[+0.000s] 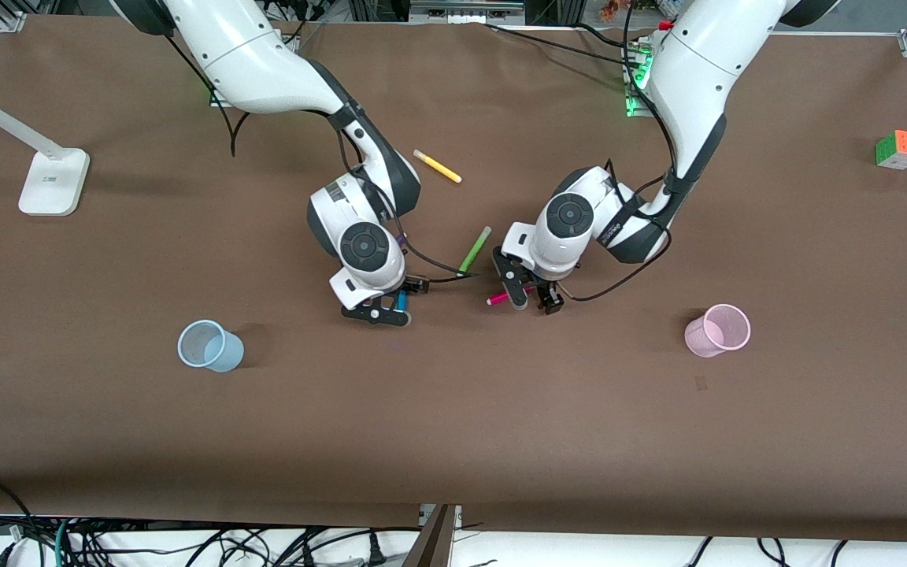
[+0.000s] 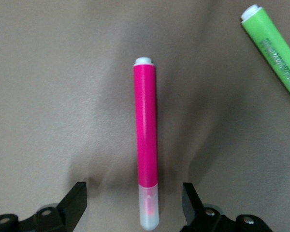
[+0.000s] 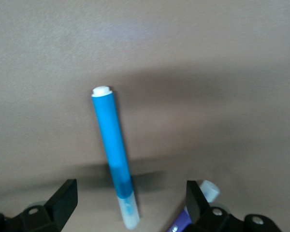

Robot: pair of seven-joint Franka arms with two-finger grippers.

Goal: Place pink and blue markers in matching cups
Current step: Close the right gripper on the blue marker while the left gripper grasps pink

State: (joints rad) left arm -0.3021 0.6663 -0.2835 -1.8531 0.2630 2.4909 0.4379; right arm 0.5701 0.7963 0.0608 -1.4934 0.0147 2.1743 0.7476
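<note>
The pink marker [image 2: 146, 145] lies flat on the table between the open fingers of my left gripper [image 2: 134, 203], which is low over its pale capped end. In the front view the marker [image 1: 498, 298] sticks out beside the left gripper [image 1: 531, 299]. The blue marker [image 3: 113, 150] lies on the table between the open fingers of my right gripper [image 3: 130, 198]. It shows as a blue stub [image 1: 402, 301] at the right gripper [image 1: 390, 309]. The pale blue cup [image 1: 209, 346] stands toward the right arm's end. The pale pink cup [image 1: 717, 329] stands toward the left arm's end.
A lime-green pen [image 1: 475, 250] lies between the two grippers and also shows in the left wrist view [image 2: 275, 48]. A purple pen [image 3: 193, 215] lies by one right finger. A yellow pen [image 1: 438, 166], a lamp base [image 1: 52, 181] and a puzzle cube [image 1: 900, 149] sit farther from the front camera.
</note>
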